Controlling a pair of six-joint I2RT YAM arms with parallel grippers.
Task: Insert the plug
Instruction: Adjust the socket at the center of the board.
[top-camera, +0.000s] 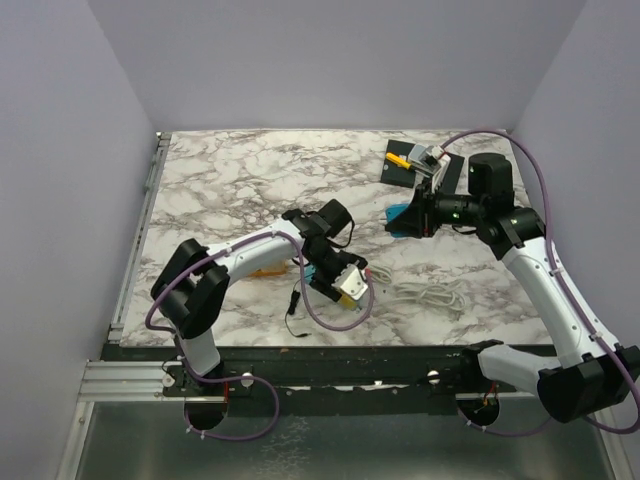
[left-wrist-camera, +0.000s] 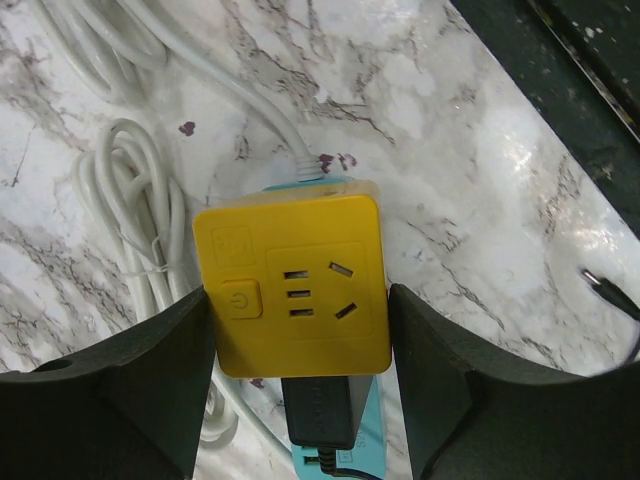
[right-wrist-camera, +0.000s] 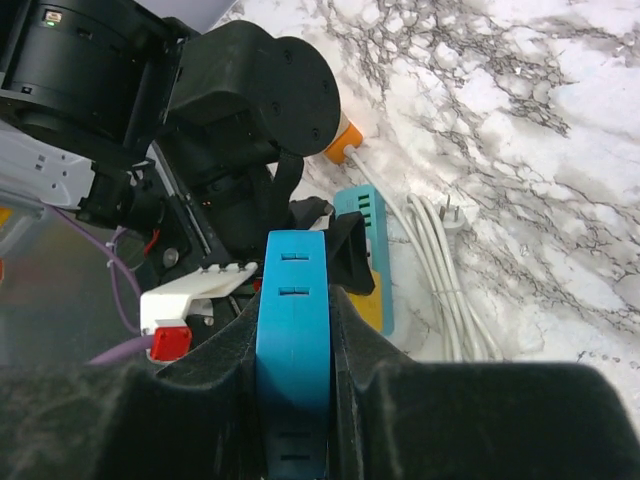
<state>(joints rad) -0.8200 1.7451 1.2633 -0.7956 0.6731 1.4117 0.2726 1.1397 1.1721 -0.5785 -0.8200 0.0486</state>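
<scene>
Nearest, the left claw (left-wrist-camera: 298, 335) pinches the yellow socket block (left-wrist-camera: 290, 285) by its two sides, face up. Its pads meet only the block's near half, so we judge that the block may twist or slip if it is lifted. A white cable (left-wrist-camera: 130, 200) leaves a blue strip beneath the block and lies coiled just beside it on the table (left-wrist-camera: 480, 150); a snag there could drag that strip askew. The plug (right-wrist-camera: 457, 215) rests free beside the coil, held by neither claw. With both claws occupied, nothing stands ready to take it.

Farther off, the right claw (right-wrist-camera: 295, 350) is clamped on a blue strip (right-wrist-camera: 292, 280), which seems to be raised. Any tilt there would put prongs and slots out of line.

The left arm reaches forward to mid-table, wrist pitched down. The right arm stretches forward, then bends inward toward the left.
</scene>
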